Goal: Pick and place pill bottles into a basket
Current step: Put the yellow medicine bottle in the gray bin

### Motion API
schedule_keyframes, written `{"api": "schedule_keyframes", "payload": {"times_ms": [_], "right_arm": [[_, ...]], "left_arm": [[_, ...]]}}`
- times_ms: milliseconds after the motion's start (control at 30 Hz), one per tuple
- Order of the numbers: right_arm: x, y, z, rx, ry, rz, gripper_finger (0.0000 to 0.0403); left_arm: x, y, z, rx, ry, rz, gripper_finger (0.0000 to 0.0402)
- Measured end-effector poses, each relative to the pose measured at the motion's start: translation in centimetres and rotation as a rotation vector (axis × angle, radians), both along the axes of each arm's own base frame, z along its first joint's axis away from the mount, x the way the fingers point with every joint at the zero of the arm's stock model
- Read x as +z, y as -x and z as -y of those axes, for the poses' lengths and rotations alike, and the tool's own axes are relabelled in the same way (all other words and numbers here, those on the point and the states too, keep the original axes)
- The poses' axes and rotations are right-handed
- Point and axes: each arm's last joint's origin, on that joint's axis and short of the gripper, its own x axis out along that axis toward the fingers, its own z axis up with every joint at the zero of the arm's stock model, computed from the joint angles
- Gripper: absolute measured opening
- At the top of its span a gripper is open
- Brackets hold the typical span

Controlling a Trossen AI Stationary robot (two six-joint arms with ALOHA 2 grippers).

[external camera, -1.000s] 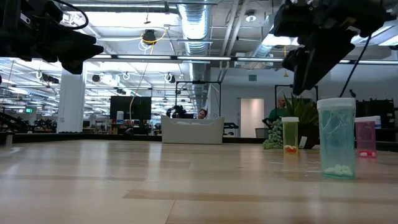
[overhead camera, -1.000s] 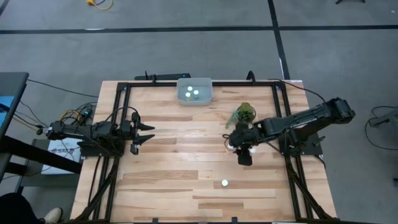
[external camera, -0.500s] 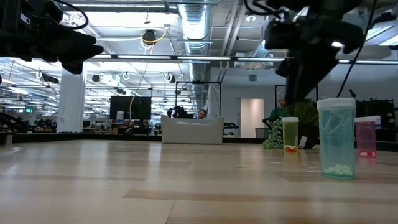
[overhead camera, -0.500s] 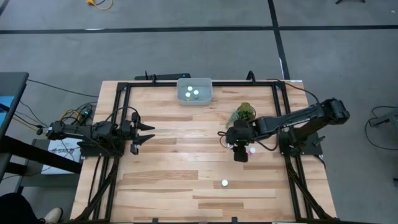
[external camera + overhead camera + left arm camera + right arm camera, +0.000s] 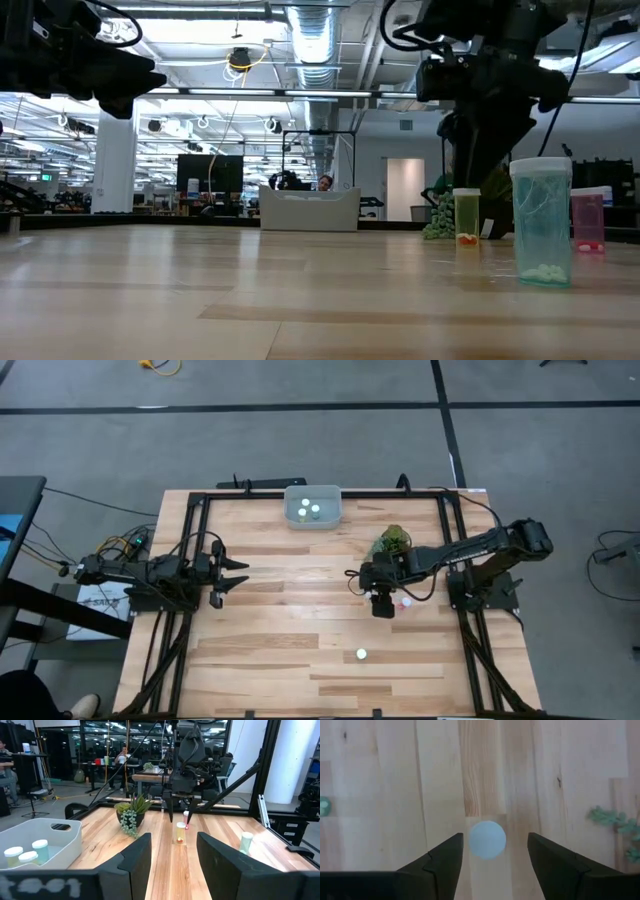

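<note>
High view: right gripper poised over mid-table, just beside a plant; one pill bottle close at its side, another bottle well apart, nearer the table's front edge. Basket far off at the back edge, three bottles inside. Left gripper waiting at the left side, fingers spread.

Low view: right gripper hanging above a yellow-green bottle; teal bottle and pink bottle nearby.

Right wrist view: fingers parted, a white cap between them, below.
</note>
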Motion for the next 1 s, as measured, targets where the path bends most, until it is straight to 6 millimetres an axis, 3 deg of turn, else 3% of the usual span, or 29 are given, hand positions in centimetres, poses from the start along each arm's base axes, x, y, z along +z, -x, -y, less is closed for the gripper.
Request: {"api": "schedule_keyframes", "payload": {"times_ms": [433,1000], "right_arm": [[0.1,-0.1,0.0,-0.002,-0.002,0.014,0.0208],[-3.2,-1.2,-0.2,0.005,-0.016,-0.099,0.0199]], "left_arm": [[0.0,0.0,0.0,-0.001,0.009,0.001,0.0146],[0.0,0.0,0.0,0.000,0.007,-0.004,0.0146]]}}
